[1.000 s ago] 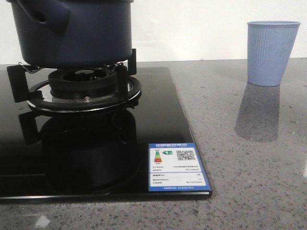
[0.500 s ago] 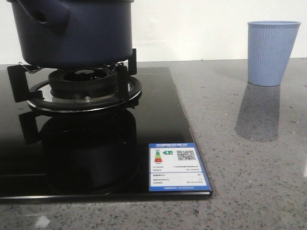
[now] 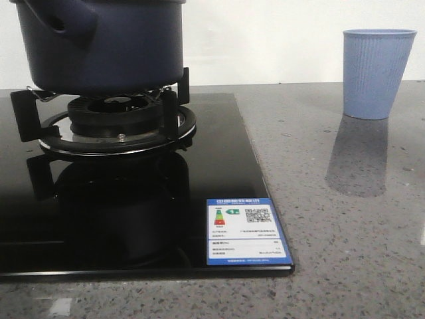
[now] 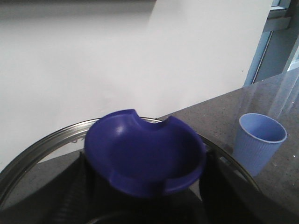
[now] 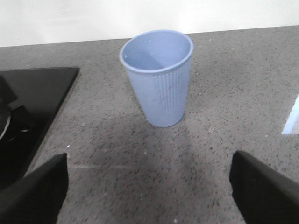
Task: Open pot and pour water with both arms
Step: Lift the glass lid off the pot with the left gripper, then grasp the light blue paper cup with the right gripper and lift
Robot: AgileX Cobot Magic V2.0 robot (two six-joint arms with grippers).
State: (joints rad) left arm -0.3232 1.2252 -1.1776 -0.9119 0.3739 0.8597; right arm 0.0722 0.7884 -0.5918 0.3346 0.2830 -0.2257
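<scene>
The dark blue pot sits on the black burner grate at the back left of the glossy black cooktop, its stubby side handle pointing toward the camera and to the left; the pot's top is cut off by the edge of the front view. The cooktop's right edge runs from behind the burner to the near corner, where a blue-bordered label lies flat on the glass. To the right of that edge the grey speckled counter stretches open up to the pale blue ribbed cup, which stands upright near the white wall, well apart from the pot. In the left wrist view a dark blue knob with one notch in its rim fills the space between the left gripper's dark fingers, which sit close on either side of it, above a silver-rimmed lid; the fingers appear closed on the knob, though the contact is half hidden. In the right wrist view the right gripper has its two fingertips spread wide, holding nothing, with the cup standing on the counter beyond them and the cooktop's corner off to one side.
</scene>
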